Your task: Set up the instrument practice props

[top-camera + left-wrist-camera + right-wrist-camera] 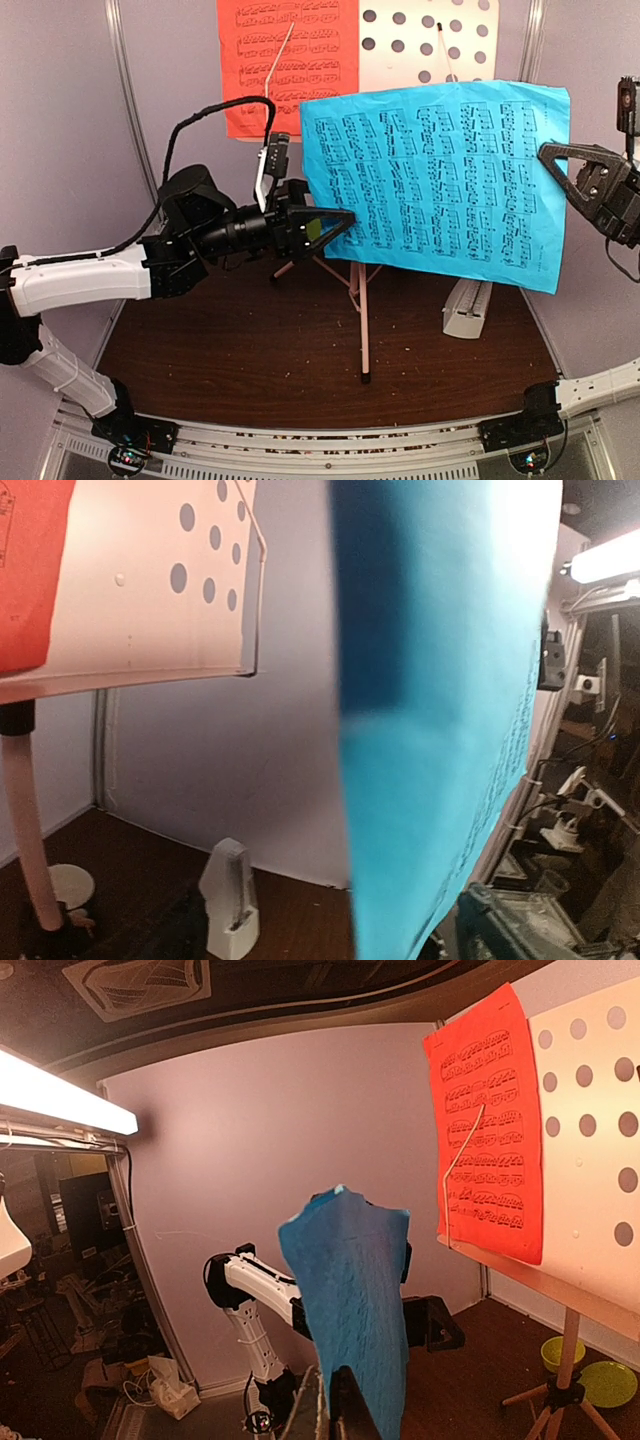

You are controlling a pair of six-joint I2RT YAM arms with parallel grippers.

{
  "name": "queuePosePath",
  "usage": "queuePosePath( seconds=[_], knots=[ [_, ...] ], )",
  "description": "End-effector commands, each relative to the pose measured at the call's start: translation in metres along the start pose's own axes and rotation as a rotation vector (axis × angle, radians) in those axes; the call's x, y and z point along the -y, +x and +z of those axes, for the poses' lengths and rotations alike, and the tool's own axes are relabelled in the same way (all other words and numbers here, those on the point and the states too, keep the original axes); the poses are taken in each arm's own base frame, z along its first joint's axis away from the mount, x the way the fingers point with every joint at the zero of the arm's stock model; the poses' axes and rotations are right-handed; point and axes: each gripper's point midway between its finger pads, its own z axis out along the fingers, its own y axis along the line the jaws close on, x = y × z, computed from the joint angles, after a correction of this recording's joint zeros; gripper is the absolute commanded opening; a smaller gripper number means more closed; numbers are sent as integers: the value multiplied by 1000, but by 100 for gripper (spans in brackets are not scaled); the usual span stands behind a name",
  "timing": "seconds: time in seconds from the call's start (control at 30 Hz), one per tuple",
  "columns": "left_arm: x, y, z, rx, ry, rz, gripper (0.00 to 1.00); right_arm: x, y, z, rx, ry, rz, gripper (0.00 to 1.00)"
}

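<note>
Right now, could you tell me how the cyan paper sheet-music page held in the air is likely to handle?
The cyan paper sheet-music page is probably floppy: in the right wrist view it curls above the right gripper. It looks thin and light, so likely easy to crease or tear if it is pulled hard.

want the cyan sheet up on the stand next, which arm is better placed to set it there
Probably right: the right jaws pinch the cyan page at the edge nearest the bare half of the music stand; the red page covers the left arm's side.
</note>
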Motion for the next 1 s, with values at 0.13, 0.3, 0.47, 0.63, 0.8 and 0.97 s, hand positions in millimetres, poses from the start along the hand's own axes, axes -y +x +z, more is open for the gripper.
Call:
queuePosePath(
  seconds=[0.13,0.3,0.47,0.63,0.8,0.97],
  knots=[
    [61,-44,-1,109,256,26,19,18,9,-15,6,94,-14,0],
    [63,-44,-10,88,202,26,0,38,25,-20,11,191,5,14],
    [59,-15,-30,-212,87,93,0,85,55,-49,-107,463,-26,74],
    [61,19,-62,-527,51,104,0,96,78,-66,-266,528,-98,100],
    [72,26,-82,-675,72,75,0,93,112,-54,-499,489,-178,100],
    [87,37,-89,-790,128,55,0,74,134,-27,-632,340,-218,100]
  ],
)
